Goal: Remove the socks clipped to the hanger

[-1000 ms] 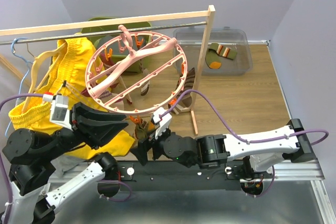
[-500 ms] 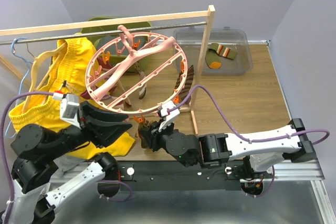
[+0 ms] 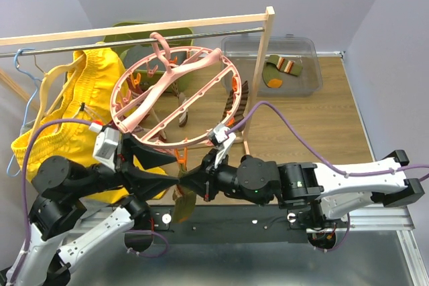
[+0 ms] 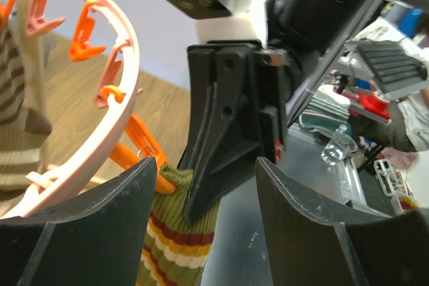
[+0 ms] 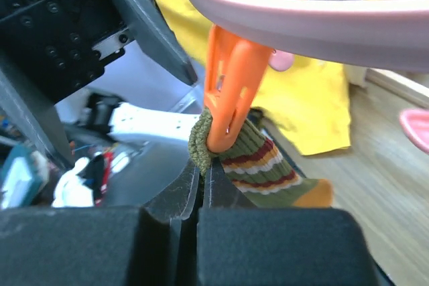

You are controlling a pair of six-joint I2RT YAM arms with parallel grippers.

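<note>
— So, nearest the arms first: what has the right gripper point(image 5: 201, 189) got?

— Its jaws are pressed together on the cuff of the striped sock point(image 5: 261, 162), right beneath the orange clip point(image 5: 228, 92) that bites the same cuff. Gripping that close to the clip probably lets a downward tug slip the fabric free rather than stretch it.

— And the left gripper point(image 4: 204, 182)?

— Spread wide, holding nothing. Its fingers point(image 4: 100, 226) stand on either side of the sock and of the other arm's fingers. It may be keeping out of the pull, or be ready to squeeze the clip.

— Where does that sock hang?

— From the near rim of the hanger point(image 5: 322, 28), whose ring tilts down toward the arms from the metal rail point(image 3: 134, 29).

— Is there more to do?

— It looks so. A brown striped sock point(image 3: 241, 98) is clipped at the ring's right side, with others further round. Left of the ring, the yellow shorts point(image 3: 60, 98) hang apart from the job. Farthest off, a clear bin point(image 3: 305, 51) holds one loose sock point(image 3: 278, 72), which seems to be where freed ones go.
</note>
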